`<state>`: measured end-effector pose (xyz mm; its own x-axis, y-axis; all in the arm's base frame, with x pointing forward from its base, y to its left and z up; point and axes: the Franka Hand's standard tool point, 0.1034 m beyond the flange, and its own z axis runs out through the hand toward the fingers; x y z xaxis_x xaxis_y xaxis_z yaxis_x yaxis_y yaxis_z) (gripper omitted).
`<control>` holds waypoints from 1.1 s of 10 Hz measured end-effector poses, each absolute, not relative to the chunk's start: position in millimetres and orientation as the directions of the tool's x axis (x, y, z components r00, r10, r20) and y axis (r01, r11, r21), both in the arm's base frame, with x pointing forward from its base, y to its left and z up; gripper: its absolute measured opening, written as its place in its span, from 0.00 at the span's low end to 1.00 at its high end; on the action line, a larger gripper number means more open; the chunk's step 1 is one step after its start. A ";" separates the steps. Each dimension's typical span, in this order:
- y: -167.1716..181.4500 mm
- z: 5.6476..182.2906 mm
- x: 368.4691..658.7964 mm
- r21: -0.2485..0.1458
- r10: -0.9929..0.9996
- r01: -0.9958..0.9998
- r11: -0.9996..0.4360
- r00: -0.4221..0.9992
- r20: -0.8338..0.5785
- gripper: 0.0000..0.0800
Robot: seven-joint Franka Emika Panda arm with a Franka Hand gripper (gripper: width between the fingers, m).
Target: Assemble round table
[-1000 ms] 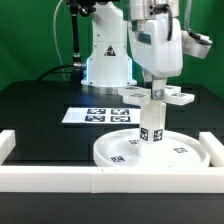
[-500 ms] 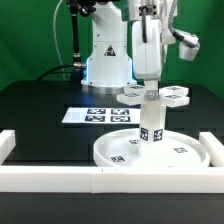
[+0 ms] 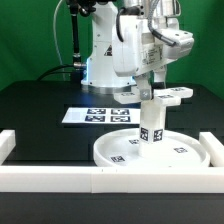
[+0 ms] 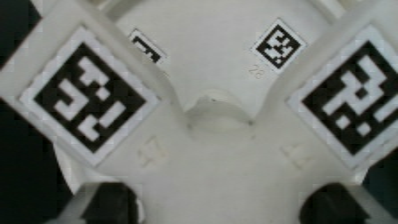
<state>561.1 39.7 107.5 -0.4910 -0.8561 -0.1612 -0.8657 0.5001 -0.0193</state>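
Neighbouring disc (image 3: 182,151): rails (image 3: 60,180), marker board (image 3: 95,116).

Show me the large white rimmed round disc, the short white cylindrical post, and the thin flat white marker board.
round disc (image 3: 108,148): exterior view, bare floor near rim.
cylindrical post (image 3: 151,125): exterior view, tagged side.
marker board (image 3: 100,116): exterior view, its middle.

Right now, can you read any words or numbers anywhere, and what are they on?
No words or numbers can be read anywhere.
Tags on the post, disc, cross piece and marker board: black-and-white patterns, no letters.
Triangle sign on the robot base: too small to read.
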 end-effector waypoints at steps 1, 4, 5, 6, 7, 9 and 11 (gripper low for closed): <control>39.7 108.2 561.4 -0.021 -0.861 -0.870 0.492 -0.482 -0.163 0.75; 39.5 129.7 566.9 -0.050 -0.875 -0.887 0.459 -0.441 -0.202 0.81; 39.7 127.6 566.3 -0.053 -0.883 -0.896 0.442 -0.424 -0.199 0.81; 40.0 126.3 566.0 -0.051 -0.884 -0.896 0.441 -0.424 -0.198 0.81; 39.9 126.4 566.1 -0.057 -0.895 -0.907 0.418 -0.400 -0.196 0.81; 42.0 120.4 564.3 -0.083 -0.974 -0.982 0.172 -0.156 -0.167 0.81; 45.8 123.7 570.4 -0.113 -0.987 -0.991 -0.068 0.083 -0.139 0.81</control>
